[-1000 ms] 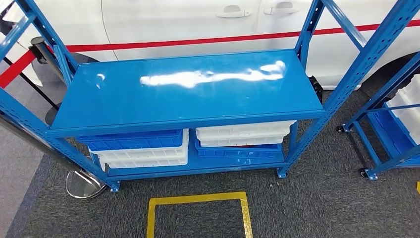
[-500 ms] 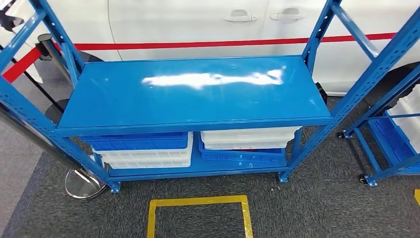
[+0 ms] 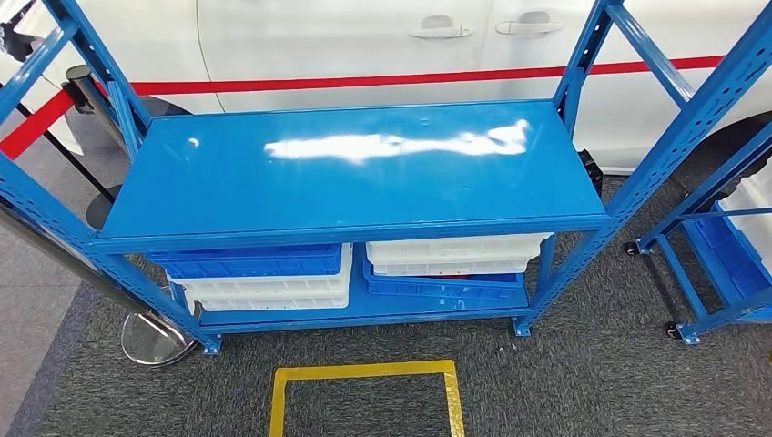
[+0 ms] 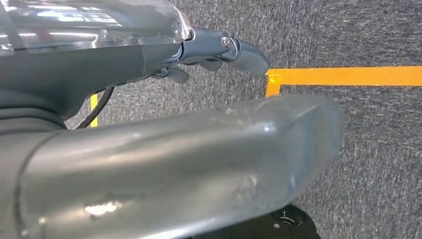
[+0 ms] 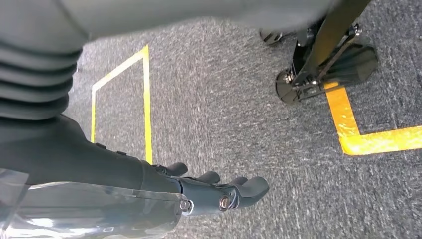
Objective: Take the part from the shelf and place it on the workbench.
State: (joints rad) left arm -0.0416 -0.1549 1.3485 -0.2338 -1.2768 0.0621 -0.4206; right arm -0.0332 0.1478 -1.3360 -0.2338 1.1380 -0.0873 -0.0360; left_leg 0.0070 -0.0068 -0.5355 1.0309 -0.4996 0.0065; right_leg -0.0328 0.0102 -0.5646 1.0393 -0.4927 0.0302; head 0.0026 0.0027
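Observation:
A blue metal shelf (image 3: 355, 173) stands in front of me in the head view, and its glossy top board is bare. On its lower board sit two stacks of shallow trays: a blue tray (image 3: 246, 260) over a white tray (image 3: 273, 289) on the left, and a white tray (image 3: 455, 252) over a blue tray (image 3: 446, 284) on the right. What lies inside them is hidden. My left hand (image 4: 189, 50) hangs over the grey carpet and holds nothing. My right hand (image 5: 199, 191) also hangs over the carpet, fingers stretched out and empty.
A white car (image 3: 364, 36) with a red barrier belt strung in front of it stands behind the shelf. A second blue rack on castors (image 3: 719, 264) is at the right. A barrier post base (image 3: 150, 337) sits at the shelf's left foot. A yellow taped square (image 3: 364, 371) marks the carpet.
The whole picture has shifted slightly, so the camera has moved. The shelf and its trays stand as before.

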